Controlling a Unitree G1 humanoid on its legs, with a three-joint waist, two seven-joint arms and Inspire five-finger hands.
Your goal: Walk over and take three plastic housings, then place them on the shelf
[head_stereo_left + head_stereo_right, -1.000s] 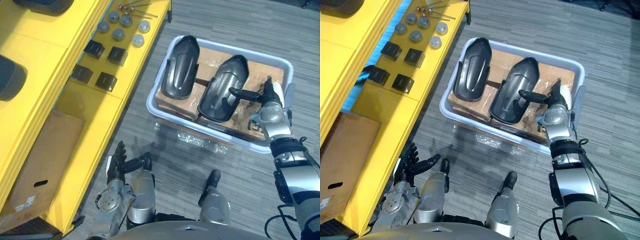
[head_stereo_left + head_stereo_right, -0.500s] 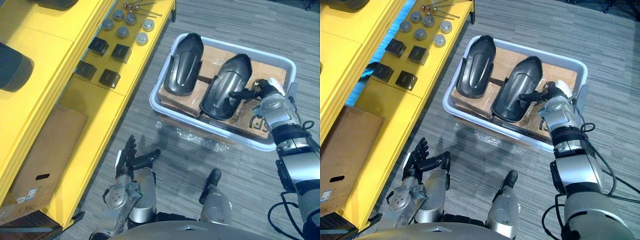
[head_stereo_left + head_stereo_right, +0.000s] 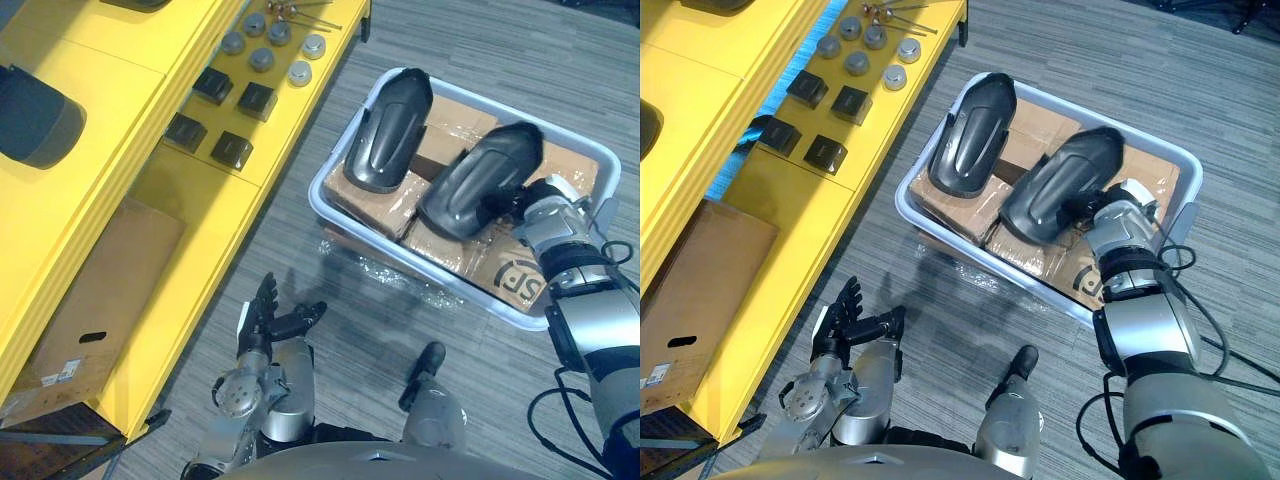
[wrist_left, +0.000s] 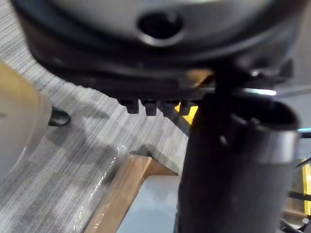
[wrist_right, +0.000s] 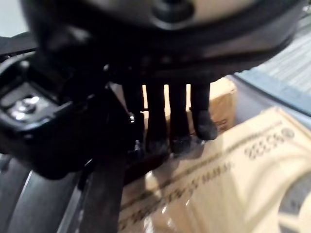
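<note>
Now the pale bin [image 3: 322, 205] holds cardboard boxes [image 3: 510, 280], a glossy black left housing [image 3: 388, 130] and a right housing [image 3: 480, 180], on whose edge the right hand [image 3: 548, 212] closes its bent fingers [image 5: 177, 116], while the left hand [image 3: 262, 325] is spread open.

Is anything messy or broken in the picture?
Nothing looks broken. A crumpled bit of clear plastic wrap lies on the floor by the white bin, like litter. The two black housings lie slanted on cardboard boxes.

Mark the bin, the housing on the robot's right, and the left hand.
bin [image 3: 322, 190]: left eye view, left corner of its rim.
right housing [image 3: 480, 180]: left eye view, middle of its domed back.
left hand [image 3: 258, 325]: left eye view, base of its fingers.
</note>
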